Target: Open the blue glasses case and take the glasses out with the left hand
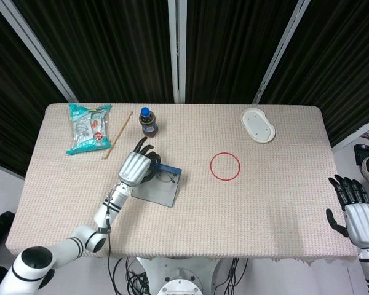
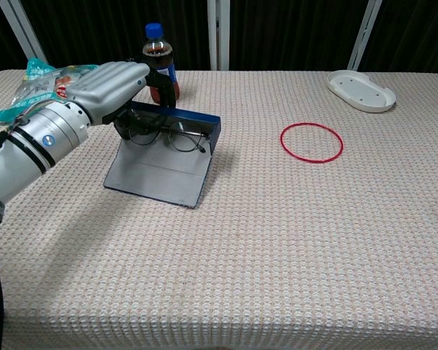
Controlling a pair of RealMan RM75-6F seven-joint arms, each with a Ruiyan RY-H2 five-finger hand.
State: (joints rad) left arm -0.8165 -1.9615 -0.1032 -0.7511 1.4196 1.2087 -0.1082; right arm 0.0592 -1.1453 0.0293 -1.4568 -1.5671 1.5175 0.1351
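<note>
Your left hand (image 2: 106,87) grips the open blue glasses case (image 2: 164,161), which is just in front of the cola bottle (image 2: 159,63). Your right hand (image 1: 358,216) hangs off the table's edge, fingers spread, holding nothing

A cola bottle (image 1: 148,121), snack packet (image 1: 87,127), wooden stick (image 1: 117,134) and white tray (image 1: 258,125) line the table's far edge; a red ring (image 1: 225,166) lies mid-table.

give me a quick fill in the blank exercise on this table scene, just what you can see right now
1. The glasses case is ____, its lid tilted.
2. The left robot hand reaches into it over the ____.
3. The ring on the cloth is ____ in colour.
4. The right robot hand holds ____.

Missing words: open; glasses; red; nothing
</note>
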